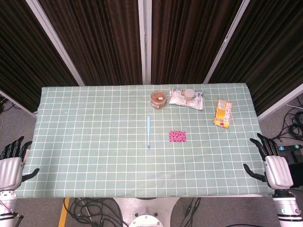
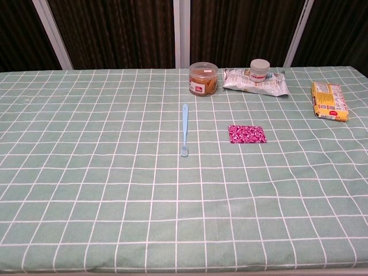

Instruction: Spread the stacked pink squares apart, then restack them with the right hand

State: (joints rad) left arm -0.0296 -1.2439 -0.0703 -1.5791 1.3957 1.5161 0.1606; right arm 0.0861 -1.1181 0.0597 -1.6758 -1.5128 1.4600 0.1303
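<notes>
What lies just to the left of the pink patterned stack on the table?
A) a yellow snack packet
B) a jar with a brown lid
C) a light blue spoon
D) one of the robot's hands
C: the light blue spoon lies alone on the cloth to the left of the pink stack, while the jar and packets sit further back.

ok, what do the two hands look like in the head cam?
Both match: the left hand and right hand have black, segmented fingers on a silver-grey metallic palm shell, with a black thumb at the inner side. The right one sits on a silver cylindrical wrist with a small round mark. Black cables lie on the floor beside it. Chest view shows neither hand.
</notes>
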